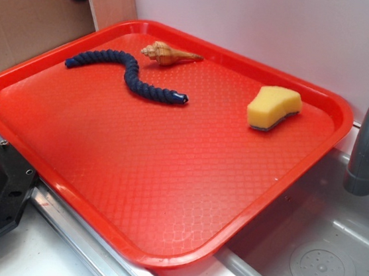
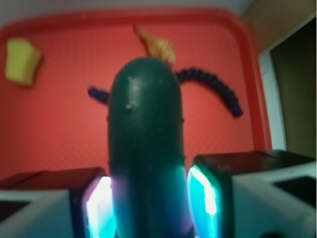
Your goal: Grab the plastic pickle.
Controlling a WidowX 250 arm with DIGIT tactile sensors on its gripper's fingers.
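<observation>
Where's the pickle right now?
In the wrist view the plastic pickle is clamped between the gripper pads, held above the red tray over the blue rope.

No readable text, label, brand, number or sign in either view. Red tray point(image 1: 167, 176): embossed texture only, no lettering. Yellow sponge point(image 1: 273, 107): plain. Wrist view blurred; gripper point(image 2: 148, 198) pads point(image 2: 204, 196) glow, no markings legible.
</observation>
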